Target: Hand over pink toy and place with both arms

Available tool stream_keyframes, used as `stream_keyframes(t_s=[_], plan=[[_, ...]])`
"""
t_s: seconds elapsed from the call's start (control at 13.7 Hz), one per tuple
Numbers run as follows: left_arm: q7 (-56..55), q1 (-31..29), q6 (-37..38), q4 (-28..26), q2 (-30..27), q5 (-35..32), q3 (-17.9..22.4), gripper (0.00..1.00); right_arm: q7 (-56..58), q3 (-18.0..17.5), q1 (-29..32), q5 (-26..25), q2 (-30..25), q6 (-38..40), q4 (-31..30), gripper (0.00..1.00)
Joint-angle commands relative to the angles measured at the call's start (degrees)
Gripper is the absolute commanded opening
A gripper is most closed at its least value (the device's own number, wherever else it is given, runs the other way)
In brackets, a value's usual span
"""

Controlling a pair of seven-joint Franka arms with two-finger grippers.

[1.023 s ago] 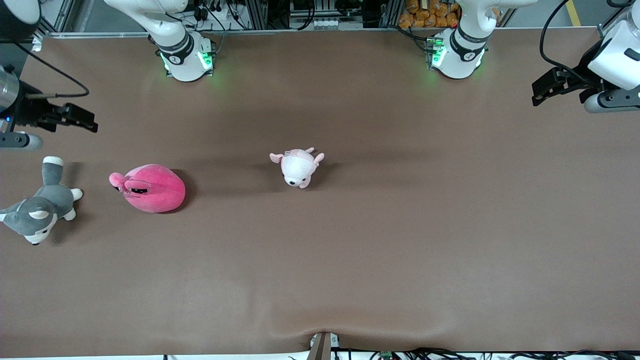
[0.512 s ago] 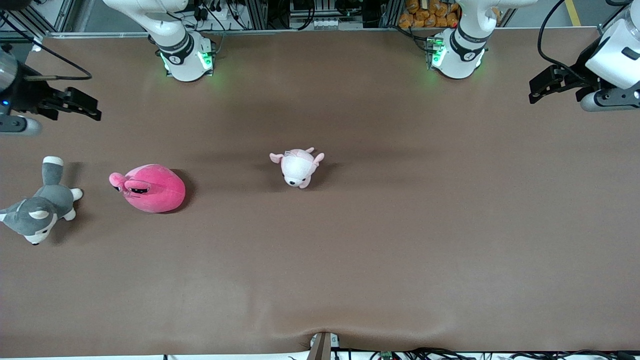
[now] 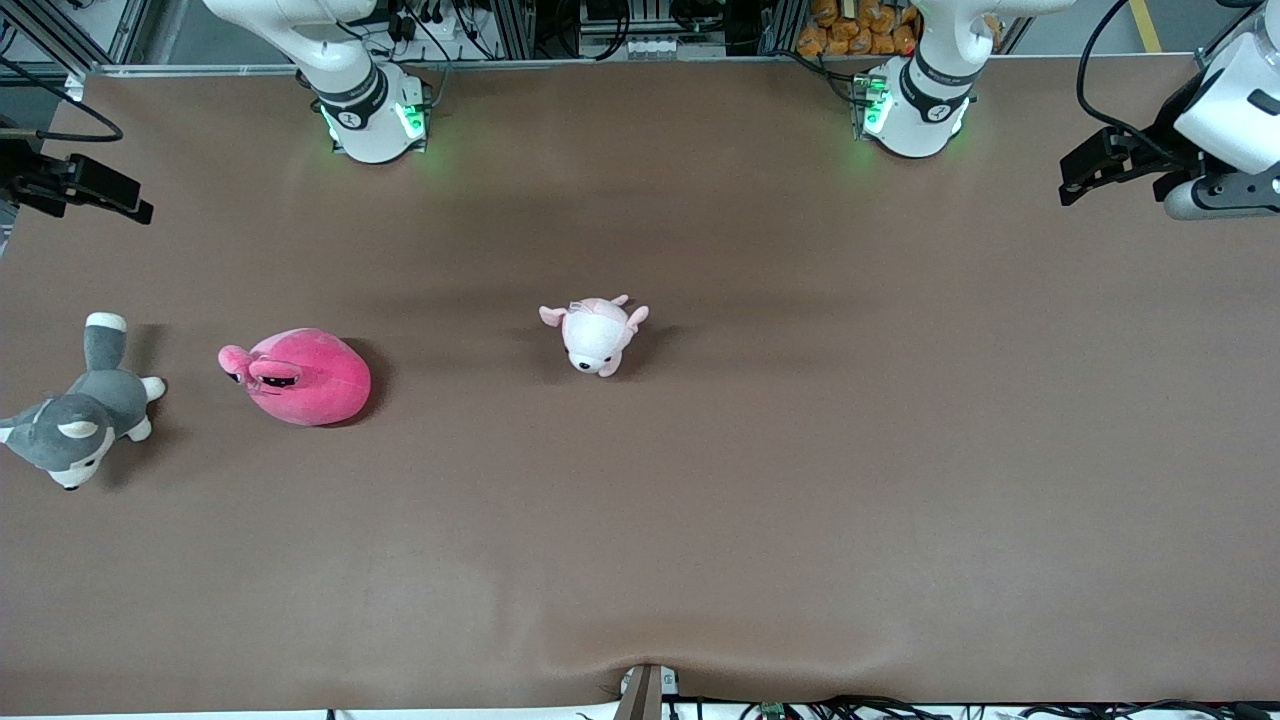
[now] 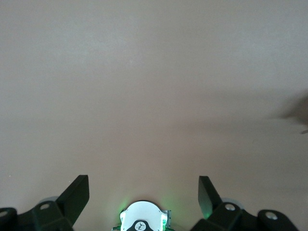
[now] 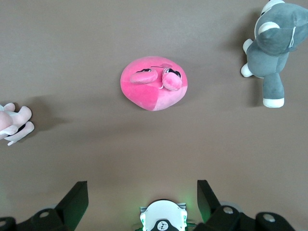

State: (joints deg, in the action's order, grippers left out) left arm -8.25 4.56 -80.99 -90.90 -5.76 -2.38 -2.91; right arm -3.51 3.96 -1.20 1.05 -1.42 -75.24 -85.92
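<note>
Right gripper [image 3: 135, 207] has pulled back toward table's edge at right arm's end, higher than a second ago; fingers spread, empty. Left gripper [image 3: 1072, 185] has shifted slightly over left arm's end; fingers spread, empty. Pink toy [image 3: 300, 376] unmoved on table [image 3: 800, 450], between husky [image 3: 75, 420] and pale plush [image 3: 596, 335].

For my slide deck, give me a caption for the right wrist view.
Open right gripper above the table, looking down on the pink toy, with the husky plush beside it.

Robotics lab: table-mounted arms [image 3: 370, 110], cable clutter [image 3: 440, 20].
</note>
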Motion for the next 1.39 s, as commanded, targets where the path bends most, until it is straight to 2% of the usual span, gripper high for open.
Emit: stream_keyframes(t_s=[0.0,0.73,0.95,1.32], plan=[[0.77,0.01,0.92,0.99,-0.04,0.36,-0.07,1.00,-0.53,-1.32,0.84,0.88,-0.33,0.71,0.49,1.00],[0.17,0.45,2.33,1.95,0.84,0.01,-0.16,1.00,-0.27,-1.33,0.32,0.01,-0.25,0.01,0.32,1.00],[0.16,0.09,2.50,1.95,0.67,-0.08,-0.16,1.00,-0.18,-0.80,2.60,0.00,0.02,-0.43,-0.12,1.00],[-0.27,0.01,3.38,3.09,0.93,-0.25,-0.16,1.00,0.00,-0.89,2.52,0.00,0.02,-0.43,-0.12,1.00]])
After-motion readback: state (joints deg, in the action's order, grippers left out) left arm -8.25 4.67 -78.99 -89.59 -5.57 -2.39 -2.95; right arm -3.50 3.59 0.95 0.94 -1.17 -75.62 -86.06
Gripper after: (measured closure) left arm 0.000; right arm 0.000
